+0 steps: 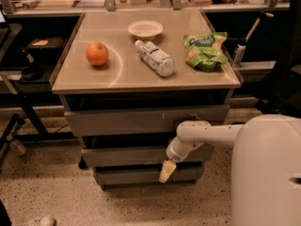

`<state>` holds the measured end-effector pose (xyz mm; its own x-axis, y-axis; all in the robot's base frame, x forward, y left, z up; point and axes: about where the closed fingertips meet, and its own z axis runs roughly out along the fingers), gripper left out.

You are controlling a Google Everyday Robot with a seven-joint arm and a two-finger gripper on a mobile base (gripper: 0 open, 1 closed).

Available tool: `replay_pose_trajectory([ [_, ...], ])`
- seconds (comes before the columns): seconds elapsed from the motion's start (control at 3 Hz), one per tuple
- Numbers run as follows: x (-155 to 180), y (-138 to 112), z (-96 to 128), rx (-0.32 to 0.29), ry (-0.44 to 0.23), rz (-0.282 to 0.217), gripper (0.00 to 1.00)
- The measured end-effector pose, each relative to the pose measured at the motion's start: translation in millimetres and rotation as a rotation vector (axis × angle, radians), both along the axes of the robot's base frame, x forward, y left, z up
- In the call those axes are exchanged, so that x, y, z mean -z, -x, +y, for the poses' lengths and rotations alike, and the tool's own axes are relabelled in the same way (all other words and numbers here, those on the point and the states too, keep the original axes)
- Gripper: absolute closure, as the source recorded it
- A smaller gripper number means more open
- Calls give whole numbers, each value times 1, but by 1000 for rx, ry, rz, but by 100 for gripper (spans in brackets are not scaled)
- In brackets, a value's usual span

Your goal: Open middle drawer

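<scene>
The middle drawer [127, 156] is the plain grey front between the taller top front [141, 120] with white scratch marks and the narrow bottom front [131, 176]. A dark gap shows above its top edge. My white arm reaches in from the right across the drawer's right end. My gripper [167, 171] hangs pointing down in front of the middle drawer's lower edge, over the bottom front, right of centre. The drawer's inside is hidden.
On the cabinet top [141, 79] lie an orange [97, 53], a white bowl [145, 29], a lying plastic bottle [155, 58] and a green chip bag [205, 50]. My white body [265, 173] fills the lower right. Dark shelving [28, 55] stands at left.
</scene>
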<state>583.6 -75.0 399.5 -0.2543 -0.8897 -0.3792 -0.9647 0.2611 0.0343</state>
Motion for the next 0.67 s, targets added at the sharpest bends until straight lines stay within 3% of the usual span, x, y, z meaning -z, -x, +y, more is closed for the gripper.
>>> replay_pose_trajectory([
  [0.33,1,14,-2,-9,5,33,0],
  [0.67,-2,14,-2,-9,5,33,0],
])
